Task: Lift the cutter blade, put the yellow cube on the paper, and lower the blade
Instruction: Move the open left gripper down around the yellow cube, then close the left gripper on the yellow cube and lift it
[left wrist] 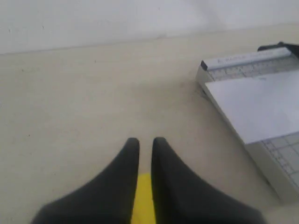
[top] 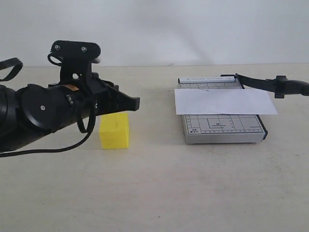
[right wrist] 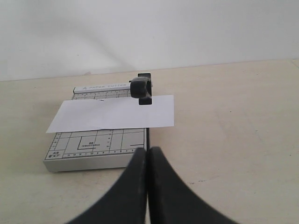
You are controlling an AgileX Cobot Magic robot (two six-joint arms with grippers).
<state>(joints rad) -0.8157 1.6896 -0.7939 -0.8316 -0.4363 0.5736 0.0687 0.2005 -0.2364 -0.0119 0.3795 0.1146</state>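
Observation:
The yellow cube (top: pixel 114 130) sits on the table, left of the grey trimmer board (top: pixel 227 128). My left gripper (top: pixel 135 102) hovers just above the cube's far top edge. Its fingers stand a narrow gap apart around nothing, and a strip of the yellow cube (left wrist: pixel 142 200) shows below the left gripper (left wrist: pixel 145 140). The white paper (top: pixel 224 101) lies across the board. The cutter blade (top: pixel 270 83) is raised, its handle (right wrist: pixel 141 87) up in the air. My right gripper (right wrist: pixel 148 150) is shut and empty, held high, well away from the board.
The trimmer board (left wrist: pixel 275 158) with its paper (left wrist: pixel 261 102) lies to the right of the left gripper. A pale wall runs along the table's back edge. Bare tabletop (top: pixel 159 188) stretches in front of the cube and the board.

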